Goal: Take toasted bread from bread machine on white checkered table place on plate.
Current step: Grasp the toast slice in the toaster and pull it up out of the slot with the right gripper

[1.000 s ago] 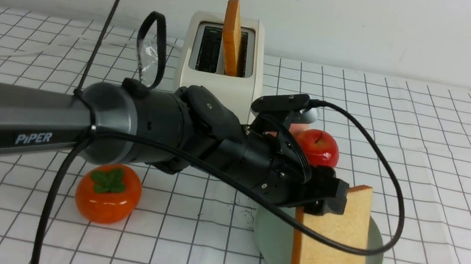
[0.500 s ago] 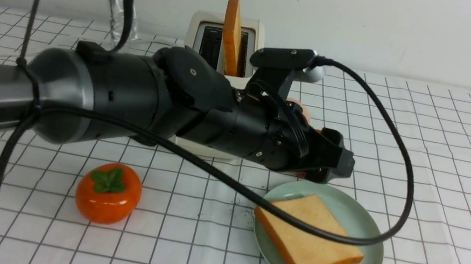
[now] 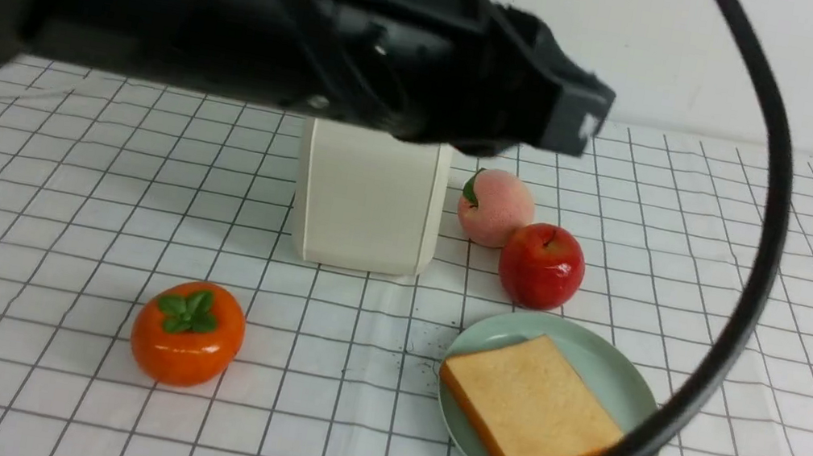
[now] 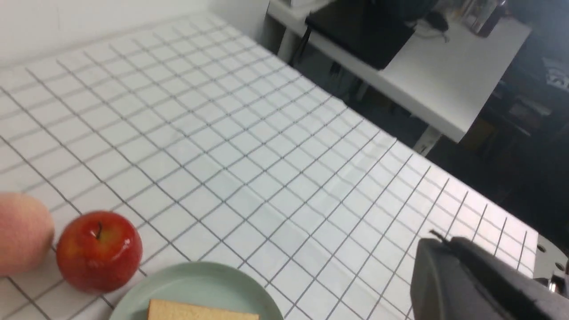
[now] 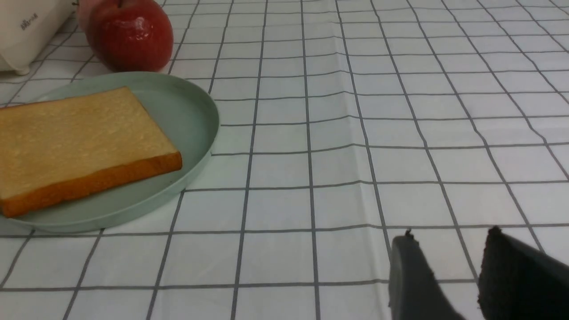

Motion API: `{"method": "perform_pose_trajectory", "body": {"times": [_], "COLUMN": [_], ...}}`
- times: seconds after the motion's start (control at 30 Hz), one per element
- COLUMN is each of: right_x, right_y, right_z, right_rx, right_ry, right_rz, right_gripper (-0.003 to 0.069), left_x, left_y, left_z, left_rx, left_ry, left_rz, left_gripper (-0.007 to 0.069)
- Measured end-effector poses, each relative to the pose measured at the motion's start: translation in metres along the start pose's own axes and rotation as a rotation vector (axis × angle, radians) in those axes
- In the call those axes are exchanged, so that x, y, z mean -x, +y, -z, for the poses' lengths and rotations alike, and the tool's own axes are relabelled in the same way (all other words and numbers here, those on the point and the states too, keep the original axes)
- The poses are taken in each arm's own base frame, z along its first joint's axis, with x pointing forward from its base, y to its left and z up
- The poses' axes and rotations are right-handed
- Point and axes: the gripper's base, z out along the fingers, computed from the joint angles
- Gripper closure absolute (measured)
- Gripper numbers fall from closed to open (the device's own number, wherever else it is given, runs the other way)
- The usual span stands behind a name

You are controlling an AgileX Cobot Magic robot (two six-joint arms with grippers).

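One slice of toasted bread (image 3: 529, 406) lies flat on the mint-green plate (image 3: 598, 356), at the front right of the white checkered table (image 3: 51, 204). The cream bread machine (image 3: 365, 205) stands behind it; my raised left arm hides its top and slots. My left gripper (image 3: 586, 122) hangs high above the table, shut and empty, its fingers pressed together in the left wrist view (image 4: 438, 242). My right gripper (image 5: 450, 234) hovers low over bare cloth to the right of the plate (image 5: 186, 106), open with nothing between its fingers.
A red apple (image 3: 541, 266) and a peach (image 3: 495, 208) sit between the bread machine and the plate. An orange persimmon (image 3: 188, 332) lies at the front left. The left arm's black cable (image 3: 743, 314) loops down across the plate's right side.
The left gripper let go of the toast, which dropped from upright to flat on the plate. The arm then rose toward the camera, its jaws closed, and it now covers the bread machine's top.
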Motion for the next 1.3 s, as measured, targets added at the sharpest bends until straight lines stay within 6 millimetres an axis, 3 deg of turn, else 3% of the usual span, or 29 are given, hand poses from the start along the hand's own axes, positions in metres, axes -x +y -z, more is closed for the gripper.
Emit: {"method": "perform_pose_trajectory", "body": {"times": [0.13, 0.17, 0.33, 0.43, 0.5, 0.6, 0.67, 0.7, 0.73, 0.8, 0.9, 0.97, 1.1, 1.2, 1.23, 1.3], "right_x": [0.000, 0.000, 0.000, 0.000, 0.000, 0.003, 0.004, 0.007, 0.008, 0.015, 0.021, 0.042, 0.103, 0.157, 0.161, 0.189], "right_y": [0.000, 0.000, 0.000, 0.000, 0.000, 0.006, 0.007, 0.010, 0.010, 0.011, 0.013, 0.022, 0.045, 0.062, 0.063, 0.070], "right_z": [0.000, 0.000, 0.000, 0.000, 0.000, 0.000, 0.000, 0.000, 0.000, 0.001, 0.004, 0.016, 0.031, 0.021, 0.024, 0.002], "right_rx": [0.000, 0.000, 0.000, 0.000, 0.004, 0.075, 0.094, 0.134, 0.139, 0.189, 0.225, 0.313, 0.438, 0.506, 0.516, 0.522], "right_ry": [0.000, 0.000, 0.000, 0.000, -0.003, -0.033, -0.044, -0.068, -0.075, -0.126, -0.133, -0.105, 0.070, 0.292, 0.288, 0.445], "right_rz": [0.000, 0.000, 0.000, -0.007, -0.029, -0.330, -0.410, -0.576, -0.602, -0.802, -0.881, -0.852, -0.579, -0.368, -0.355, -0.249], "right_gripper": [0.0417, 0.0417, 0.0417, 0.0417, 0.0417, 0.0417, 0.0417, 0.0417, 0.0417, 0.0417, 0.0417, 0.0431, 0.0481, 0.0522, 0.0524, 0.0553], "left_x": [-0.011, -0.015, -0.053, -0.087, -0.098, -0.144, -0.156, -0.173, -0.174, -0.197, -0.210, -0.218, -0.222, -0.222, -0.222, -0.222], "left_y": [-0.009, -0.008, -0.012, -0.013, -0.013, -0.008, -0.007, -0.005, -0.005, -0.001, 0.001, 0.003, 0.004, 0.005, 0.005, 0.005], "left_z": [0.056, 0.058, 0.116, 0.146, 0.153, 0.168, 0.171, 0.174, 0.176, 0.178, 0.179, 0.178, 0.176, 0.176, 0.176, 0.176], "left_rx": [0.075, 0.083, 0.171, 0.194, 0.196, 0.205, 0.207, 0.208, 0.207, 0.208, 0.208, 0.211, 0.213, 0.215, 0.215, 0.215], "left_ry": [-0.088, -0.087, -0.190, -0.245, -0.256, -0.268, -0.269, -0.269, -0.277, -0.272, -0.273, -0.266, -0.256, -0.261, -0.261, -0.261], "left_rz": [-0.065, -0.064, -0.127, -0.141, -0.138, -0.133, -0.133, -0.134, -0.135, -0.134, -0.135, -0.133, -0.131, -0.131, -0.131, -0.131], "left_gripper": [0.0638, 0.0638, 0.0638, 0.0638, 0.0638, 0.0638, 0.0638, 0.0638, 0.0638, 0.0638, 0.0638, 0.0638, 0.0638, 0.0638, 0.0638, 0.0638]}}
